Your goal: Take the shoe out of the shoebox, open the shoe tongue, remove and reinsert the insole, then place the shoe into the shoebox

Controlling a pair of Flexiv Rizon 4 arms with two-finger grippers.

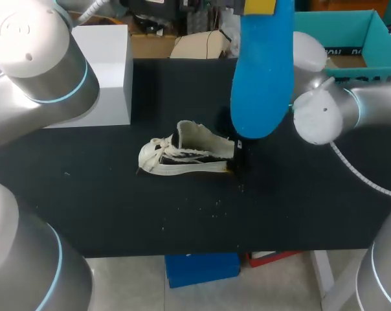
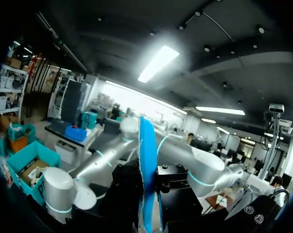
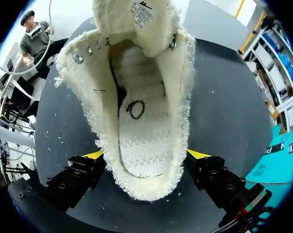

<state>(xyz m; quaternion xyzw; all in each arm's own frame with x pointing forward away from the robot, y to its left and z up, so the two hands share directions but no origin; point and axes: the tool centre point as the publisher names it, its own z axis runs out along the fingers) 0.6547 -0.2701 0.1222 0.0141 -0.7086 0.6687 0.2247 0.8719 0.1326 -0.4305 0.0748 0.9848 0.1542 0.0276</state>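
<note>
A cream canvas shoe [image 1: 186, 155] stands upright on its sole in the middle of the black table [image 1: 85, 194], with the tongue pulled open. In the right wrist view I look into the bare shoe [image 3: 141, 111]. Its heel sits between the spread fingers of my right gripper [image 3: 146, 155], which is open. In the head view that gripper [image 1: 237, 159] is at the shoe's heel. My left gripper [image 2: 147, 194] is shut on the blue insole [image 2: 147, 160] and holds it high above the table, edge-on to its camera. The insole [image 1: 263, 71] hangs over the shoe's heel end.
The teal shoebox [image 1: 351, 35] stands open at the table's back right, behind my right arm [image 1: 325, 113]. A white block [image 1: 108, 71] stands at the back left. Small crumbs dot the table in front of the shoe.
</note>
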